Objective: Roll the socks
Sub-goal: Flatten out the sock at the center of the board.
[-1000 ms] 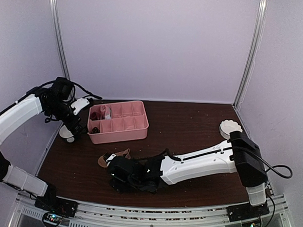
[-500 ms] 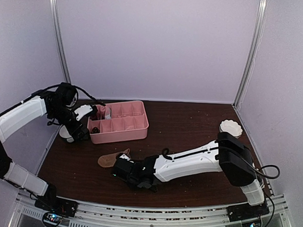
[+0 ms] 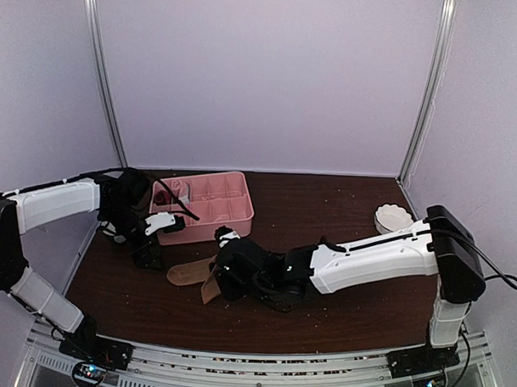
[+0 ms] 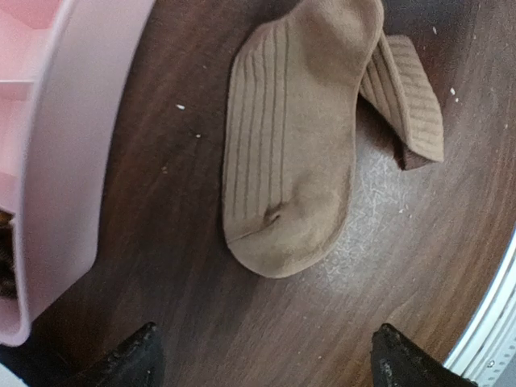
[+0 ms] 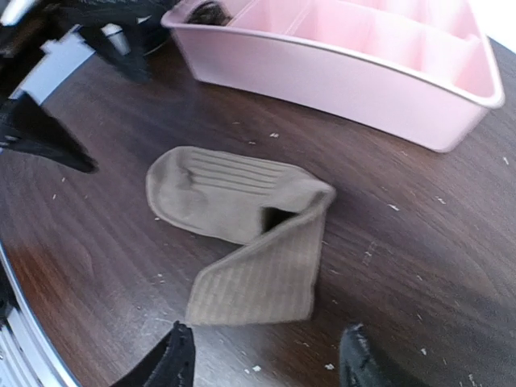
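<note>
Closest to me, the right claw (image 5: pixel 266 364) hangs low over the surface (image 5: pixel 419 266) with its fingers spread and nothing between them. It is just short of the tan socks (image 5: pixel 234 201), which lie flat near the front left, the ribbed cuff end folded back at an angle beside the toe end. To roll them well, I reckon the cuff wants straightening first so the layers line up. Then one claw can pin an end while the other tucks and turns tightly, since a loose start would likely spring open. Just left of the socks and a little beyond, the left claw (image 4: pixel 270 359) hovers, also spread wide and empty. Behind it sits the pink tray (image 3: pixel 198 230), near enough that its wall crowds that claw's room, with a dark bundle (image 5: pixel 208 12) in one corner compartment. Far off to the right, a small white bowl (image 3: pixel 393 219) stands well apart from the work.
</note>
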Robot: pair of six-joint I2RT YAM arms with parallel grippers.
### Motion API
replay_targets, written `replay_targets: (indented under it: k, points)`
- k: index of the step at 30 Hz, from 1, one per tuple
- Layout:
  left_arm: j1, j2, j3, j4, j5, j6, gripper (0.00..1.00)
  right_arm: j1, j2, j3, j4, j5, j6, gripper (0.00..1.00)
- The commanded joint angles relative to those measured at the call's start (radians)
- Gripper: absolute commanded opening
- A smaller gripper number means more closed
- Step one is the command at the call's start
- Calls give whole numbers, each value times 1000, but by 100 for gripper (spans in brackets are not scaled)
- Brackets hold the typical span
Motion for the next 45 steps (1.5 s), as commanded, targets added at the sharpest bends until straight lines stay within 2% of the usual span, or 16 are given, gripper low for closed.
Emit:
replay_targets:
  k: [1, 6, 11, 15, 18, 20, 23, 25, 26, 29, 34, 39, 45]
  points:
    - [-60, 99, -30, 114, -114, 23, 88, 29, 108, 105, 35, 6, 25, 63]
    - [-61, 203, 8, 133, -153, 8, 81, 43, 260, 313, -87, 1, 24, 62]
    - [-61, 250, 39, 135, -196, -38, 64, 44, 361, 428, -205, 11, 41, 51]
    - [-61, 268, 39, 126, -210, -57, 67, 47, 387, 435, -266, 39, 60, 44]
    - [-61, 287, 48, 121, -215, -65, 66, 48, 399, 423, -283, 42, 62, 41]
    - [-62, 296, 64, 112, -216, -75, 66, 49, 402, 415, -282, 43, 58, 34]
    - [-63, 296, 76, 96, -206, -83, 66, 49, 392, 385, -270, 54, 55, 16]
    - [-62, 287, 76, 89, -201, -84, 67, 49, 366, 342, -239, 59, 53, 1]
    - [-62, 282, 78, 84, -197, -84, 67, 49, 346, 314, -220, 61, 51, 0]
    - [-69, 271, 80, 76, -184, -89, 67, 49, 258, 236, -187, 82, 36, 0]
    - [-131, 280, 97, 77, -192, -107, 67, 49, 55, 89, -234, 151, -21, 0]
    - [-204, 335, 150, 76, -213, -127, 67, 48, -154, -97, -409, 230, -78, 0]
    - [-277, 436, 227, 77, -252, -145, 64, 106, -247, -208, -600, 246, -74, 0]
